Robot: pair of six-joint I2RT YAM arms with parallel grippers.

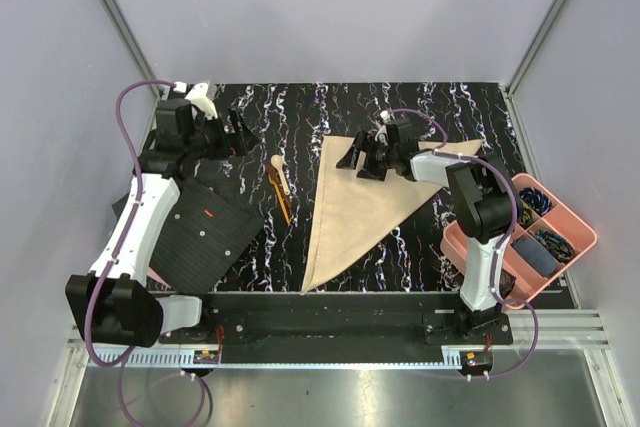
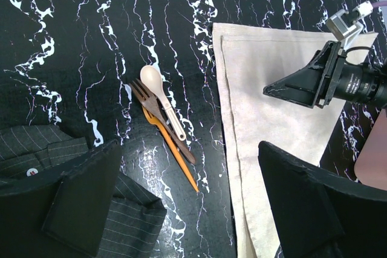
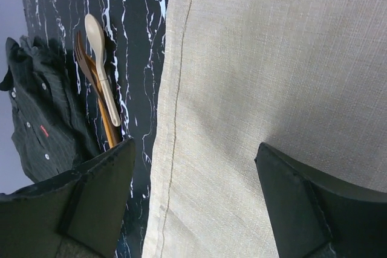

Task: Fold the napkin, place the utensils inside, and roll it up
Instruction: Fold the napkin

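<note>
1. The napkin (image 1: 350, 209) is seen lying flat on the black marbled table (image 1: 450, 107), folded into a triangle with its long point directed toward the near edge.
2. The utensils (image 2: 163, 119) are found bunched together on the bare table just left of the napkin's straight edge, apart from the cloth.
3. 3 pieces are counted there: a pale spoon (image 2: 162, 98), a dark brown fork (image 2: 145, 98) and an orange-brown fork (image 2: 181, 164). The spoon is laid over the dark brown fork, and the orange-brown fork is partly covered by the dark brown one.
4. The right gripper (image 1: 360, 159) is held over the far part of the napkin. Its fingers (image 3: 302, 203) are spread wide, with only flat cloth seen between them. Whether the napkin is touched cannot be told.
5. The left gripper (image 1: 235, 135) is held over the far left of the table, well apart from the napkin. Its fingers (image 2: 78, 203) are spread wide and nothing is held between them.
6. A dark cloth with a red mark (image 1: 205, 232) is seen crumpled at the left, near the utensils.
7. A pink tray (image 1: 565, 207) of small coloured items is set at the right edge of the table.
</note>
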